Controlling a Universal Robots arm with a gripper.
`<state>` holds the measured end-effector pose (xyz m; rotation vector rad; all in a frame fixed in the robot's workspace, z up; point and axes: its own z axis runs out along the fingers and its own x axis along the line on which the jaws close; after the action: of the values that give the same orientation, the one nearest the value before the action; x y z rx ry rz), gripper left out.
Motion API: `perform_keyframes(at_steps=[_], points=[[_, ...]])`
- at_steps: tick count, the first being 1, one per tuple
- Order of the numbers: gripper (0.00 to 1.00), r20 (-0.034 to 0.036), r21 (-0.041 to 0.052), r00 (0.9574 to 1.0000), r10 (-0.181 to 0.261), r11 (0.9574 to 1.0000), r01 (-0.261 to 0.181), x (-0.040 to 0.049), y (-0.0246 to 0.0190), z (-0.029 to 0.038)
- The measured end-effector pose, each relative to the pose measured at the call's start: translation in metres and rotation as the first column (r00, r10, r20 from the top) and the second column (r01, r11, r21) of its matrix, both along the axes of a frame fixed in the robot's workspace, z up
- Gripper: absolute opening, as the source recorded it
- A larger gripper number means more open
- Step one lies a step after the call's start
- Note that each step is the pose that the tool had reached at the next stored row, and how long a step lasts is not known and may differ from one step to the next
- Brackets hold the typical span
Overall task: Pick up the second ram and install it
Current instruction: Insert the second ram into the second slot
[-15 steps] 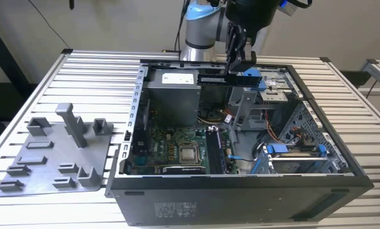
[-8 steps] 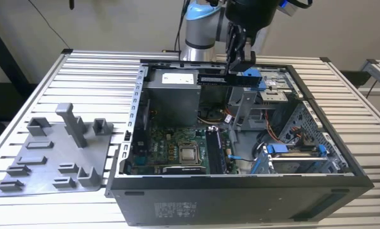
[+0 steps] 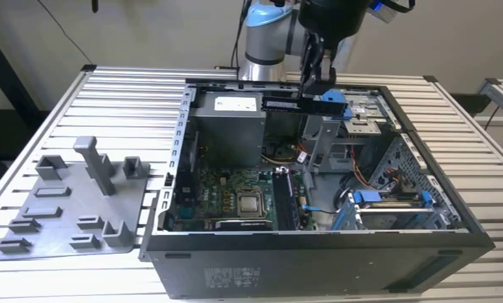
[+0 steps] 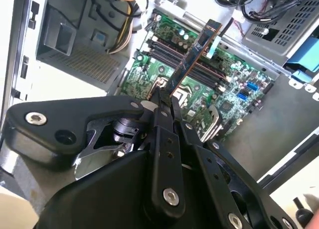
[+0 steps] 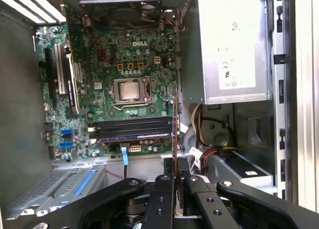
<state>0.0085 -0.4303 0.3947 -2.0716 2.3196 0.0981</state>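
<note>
The gripper [image 3: 319, 93] hung over the far part of the open computer case [image 3: 319, 243]. Its fingers [image 4: 160, 105] were pinched near the middle of the second ram [image 3: 289, 104], which was held in the air, well above the motherboard [image 3: 230, 189].

In the first wrist view the stick [image 5: 175, 124] showed edge-on, lying across the memory slots [image 5: 132, 129] rather than along them. Doing this step well would probably have meant turning it parallel to a slot, keeping it level, and lowering it straight.

The grey power supply [image 3: 226, 129] stood on the exterior view's left of the stick, with its cable bundle [image 5: 199, 124] near the slot ends. A metal bracket [image 3: 320, 142] rose beneath the gripper and looked likely to crowd the way down. The drive cage [image 3: 390, 205] sat on the exterior view's right, and the grey tray [image 3: 70, 208] lay outside on the slatted table [image 3: 108, 95].
</note>
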Motion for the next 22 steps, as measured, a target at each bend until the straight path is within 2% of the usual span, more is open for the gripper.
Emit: perform_keyframes(at_steps=[6,11,15,22], points=[[0.14,-0.0002,0.0,0.9977,-0.067,0.9977,0.067,0.0,0.0,0.0],[0.14,-0.0005,0.0,0.9924,-0.123,0.9924,0.123,0.0,0.0,0.0],[0.14,-0.0007,-0.0001,0.9846,-0.175,0.9846,0.175,0.0,0.0,-0.0001],[0.14,-0.0007,0.0,0.9669,-0.255,0.9669,0.255,-0.0001,0.0,-0.0002]])
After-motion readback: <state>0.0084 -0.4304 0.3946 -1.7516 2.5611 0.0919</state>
